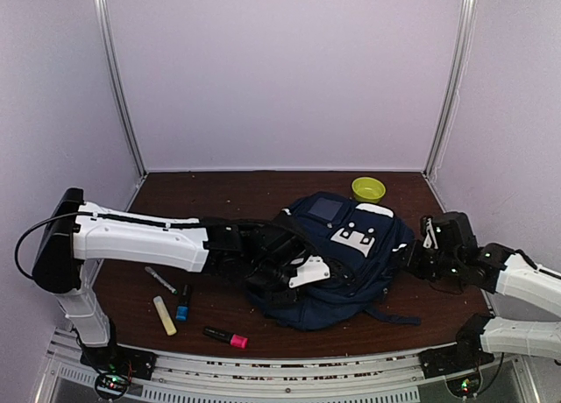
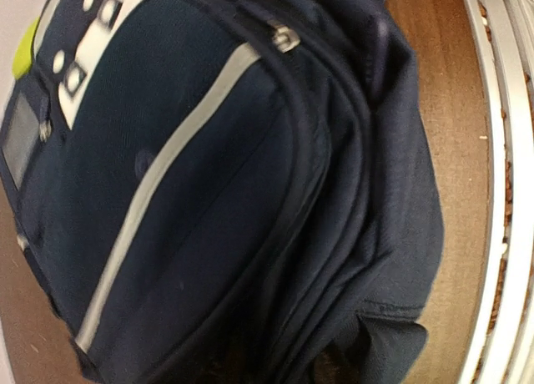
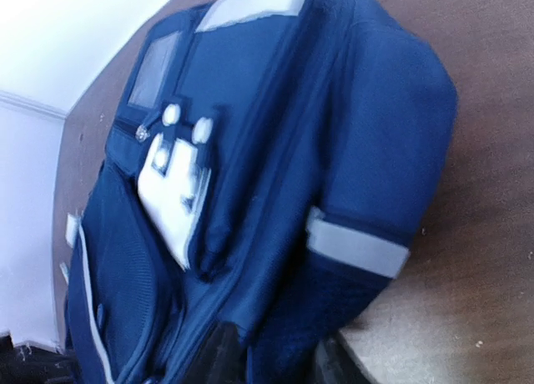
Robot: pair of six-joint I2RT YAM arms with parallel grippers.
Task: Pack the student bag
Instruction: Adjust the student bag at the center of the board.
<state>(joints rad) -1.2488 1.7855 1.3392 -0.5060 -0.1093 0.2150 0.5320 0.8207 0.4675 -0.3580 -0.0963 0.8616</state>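
Pink highlighter [image 1: 226, 336] at near edge, student bag [image 1: 351, 276] behind (patch markings unreadable)

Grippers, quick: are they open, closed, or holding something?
Left gripper: at the student bag, open or closed cannot be told.
Right gripper: at its other side, cannot be told.

One student bag [image 1: 355, 267], one green bowl [image 1: 368, 189], four markers [image 1: 164, 315]

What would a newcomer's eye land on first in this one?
The navy student bag lies front-up at the middle of the brown table and is by far the biggest thing in view. The left gripper is at its near-left side and the right gripper at its right edge. A lime-green bowl sits behind it. A pink highlighter and other markers lie front left.
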